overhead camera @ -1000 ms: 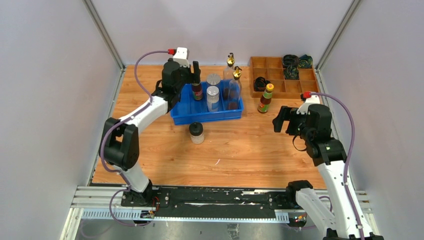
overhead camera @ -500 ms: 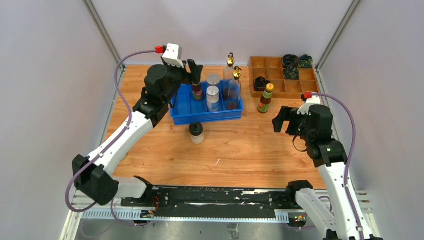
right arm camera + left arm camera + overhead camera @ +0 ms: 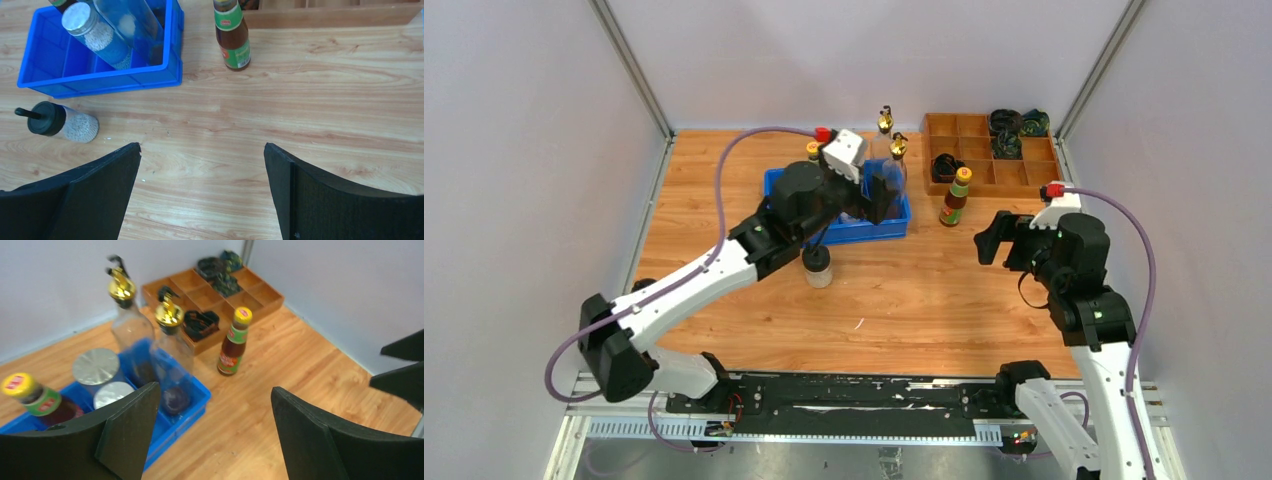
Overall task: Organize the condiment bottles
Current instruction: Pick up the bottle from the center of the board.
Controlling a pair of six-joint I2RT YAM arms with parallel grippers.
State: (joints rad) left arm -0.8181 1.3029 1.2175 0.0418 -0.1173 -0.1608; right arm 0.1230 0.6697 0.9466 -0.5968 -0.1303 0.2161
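My left gripper (image 3: 877, 198) (image 3: 215, 390) is open and empty, above the right part of the blue bin (image 3: 890, 218) (image 3: 200, 390). The bin holds two gold-spouted cruets (image 3: 121, 315) (image 3: 170, 347), two silver-lidded shakers (image 3: 96, 366) (image 3: 112, 394) and a yellow-capped sauce bottle (image 3: 35, 397). A second sauce bottle (image 3: 955, 197) (image 3: 234, 342) (image 3: 231, 35) stands on the table right of the bin. A black-capped jar (image 3: 816, 265) (image 3: 60, 122) stands in front of the bin. The other black-capped jar is hidden. My right gripper (image 3: 987, 240) (image 3: 202, 146) is open and empty over bare table.
A wooden divided tray (image 3: 984, 150) (image 3: 200, 295) with dark coiled items (image 3: 1004, 122) sits at the back right, just behind the loose sauce bottle. White walls close the table on three sides.
My left arm has swung right from the bin's back left corner to over its right part, still open. My right arm has risen slightly.
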